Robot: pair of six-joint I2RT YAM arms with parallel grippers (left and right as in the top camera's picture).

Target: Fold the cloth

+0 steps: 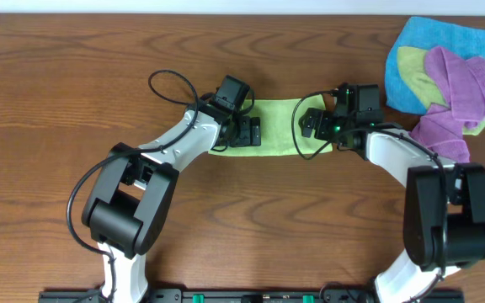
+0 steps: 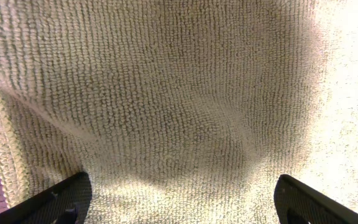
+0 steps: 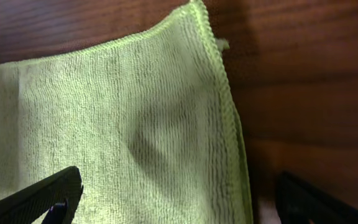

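The cloth [image 1: 276, 126] is bright lime green and lies on the wooden table as a short, wide band between my two arms. My left gripper [image 1: 249, 131] hovers over its left end, jaws wide open. In the left wrist view the cloth [image 2: 179, 93] fills the frame, with nothing caught between the fingers of the left gripper [image 2: 182, 185]. My right gripper [image 1: 313, 125] stands open over the cloth's right end. In the right wrist view the cloth [image 3: 123, 124] shows its stitched right edge and a small white tag [image 3: 221, 44] near the far corner; the right gripper [image 3: 179, 180] straddles that edge.
At the back right lies a pile of other cloths: a blue one [image 1: 445, 46], a duller yellow-green one [image 1: 413, 71] and a purple one [image 1: 461, 93]. Black cables loop off both wrists. Both arm bases stand at the near table edge.
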